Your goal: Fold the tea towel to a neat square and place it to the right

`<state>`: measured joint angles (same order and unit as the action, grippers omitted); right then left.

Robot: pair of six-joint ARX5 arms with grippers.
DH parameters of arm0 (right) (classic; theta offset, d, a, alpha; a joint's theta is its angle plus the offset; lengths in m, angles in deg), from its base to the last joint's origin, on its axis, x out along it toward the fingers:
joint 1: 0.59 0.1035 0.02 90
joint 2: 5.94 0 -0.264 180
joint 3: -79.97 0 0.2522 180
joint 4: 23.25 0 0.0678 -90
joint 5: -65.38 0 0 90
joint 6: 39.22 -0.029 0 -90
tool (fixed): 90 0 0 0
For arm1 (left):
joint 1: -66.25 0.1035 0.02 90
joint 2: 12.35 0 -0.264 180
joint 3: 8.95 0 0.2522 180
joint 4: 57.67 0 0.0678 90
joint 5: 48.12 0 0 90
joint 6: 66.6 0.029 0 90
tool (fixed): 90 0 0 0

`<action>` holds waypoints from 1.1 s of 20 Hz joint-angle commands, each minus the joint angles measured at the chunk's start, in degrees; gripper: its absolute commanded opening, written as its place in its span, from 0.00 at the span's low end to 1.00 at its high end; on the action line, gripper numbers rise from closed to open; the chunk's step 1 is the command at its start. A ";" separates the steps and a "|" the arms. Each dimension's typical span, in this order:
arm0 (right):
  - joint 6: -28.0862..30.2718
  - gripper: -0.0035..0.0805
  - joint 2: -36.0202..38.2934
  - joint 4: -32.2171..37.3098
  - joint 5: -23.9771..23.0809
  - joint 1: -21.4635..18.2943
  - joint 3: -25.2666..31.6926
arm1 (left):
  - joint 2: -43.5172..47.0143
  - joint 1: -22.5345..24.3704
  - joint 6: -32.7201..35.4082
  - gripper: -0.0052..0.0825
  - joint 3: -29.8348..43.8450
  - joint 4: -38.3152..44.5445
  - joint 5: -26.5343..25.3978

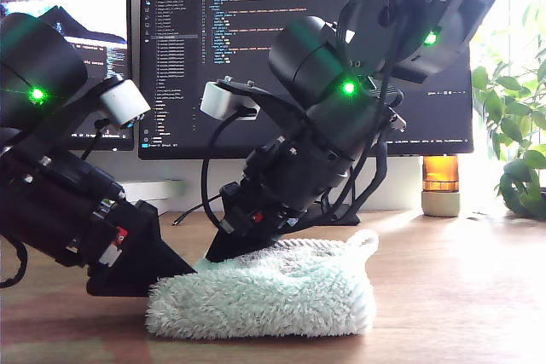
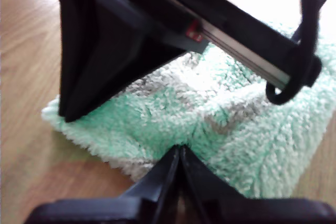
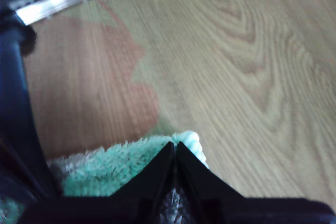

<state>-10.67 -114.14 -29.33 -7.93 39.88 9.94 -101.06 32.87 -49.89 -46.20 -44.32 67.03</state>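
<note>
Folded into a thick pad, the tea towel (image 1: 264, 291) is lying on the wooden bench (image 1: 461, 296), low in the exterior view's middle. My first end effector (image 2: 179, 150) is pinching its near edge, jaws closed. My second end effector (image 3: 175, 148) is clamping the towel's ribbed corner, jaws likewise closed.

The tea towel (image 1: 264, 296), pale mint-green and fluffy, is folded into a thick bundle lying under both closed jaws.
</note>
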 commanded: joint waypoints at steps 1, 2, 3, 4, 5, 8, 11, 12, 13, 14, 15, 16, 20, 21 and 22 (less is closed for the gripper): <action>0.00 0.03 -1.01 0.33 -0.35 -0.48 0.22 | 3.08 0.00 0.17 0.03 0.77 -0.13 -0.13; -0.02 0.03 -1.01 0.48 -0.35 -0.50 0.22 | 4.63 0.00 0.17 0.03 0.77 -1.03 -0.13; -0.04 0.03 -1.01 0.63 -0.31 -0.50 0.22 | 6.12 0.00 0.20 0.03 0.77 -2.23 -0.13; -0.22 0.03 -1.01 0.83 0.00 -0.50 0.22 | 7.50 0.00 0.20 0.03 0.77 -3.39 -0.13; -0.70 0.03 -0.98 1.14 0.96 -0.50 0.20 | 8.76 0.00 0.22 0.03 0.77 -4.55 -0.15; -5.14 0.03 0.83 2.21 2.43 -0.50 0.20 | 12.26 0.00 0.17 0.03 0.77 -8.28 -1.46; -8.41 0.03 4.68 2.51 2.01 -0.70 0.20 | 15.63 0.00 -0.48 0.03 0.77 -11.23 -5.44; -10.27 0.03 6.05 2.03 1.38 -0.85 0.20 | 16.59 0.02 -1.44 0.03 0.77 -11.76 -6.95; -11.93 0.03 7.43 1.16 0.28 -0.98 0.20 | 17.70 0.02 -2.03 0.03 0.77 -12.44 -7.93; -12.85 0.03 8.79 -0.17 0.02 -1.29 0.22 | 18.67 0.00 -2.47 0.03 0.77 -12.74 -8.28; -14.21 0.03 10.08 -1.53 -0.39 -1.64 0.22 | 19.76 0.00 -3.43 0.03 0.77 -12.74 -8.31; -15.17 0.03 11.39 -3.17 -0.77 -1.90 0.26 | 20.83 0.00 -3.85 0.03 0.77 -12.79 -8.31; -15.30 0.03 17.40 -7.82 -0.46 -1.95 3.26 | 25.62 0.00 -6.88 0.03 0.79 -15.30 -7.96; -15.30 0.03 19.28 -7.56 -0.09 -1.79 5.25 | 27.21 0.00 -7.34 0.03 0.79 -16.50 -7.45; -15.32 0.03 21.38 -7.54 -0.11 -1.79 7.39 | 28.79 -0.04 -8.04 0.03 0.79 -17.31 -6.69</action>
<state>-25.75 -94.69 -36.78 -8.43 37.76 14.59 -73.63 32.93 -57.26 -46.20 -61.72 59.84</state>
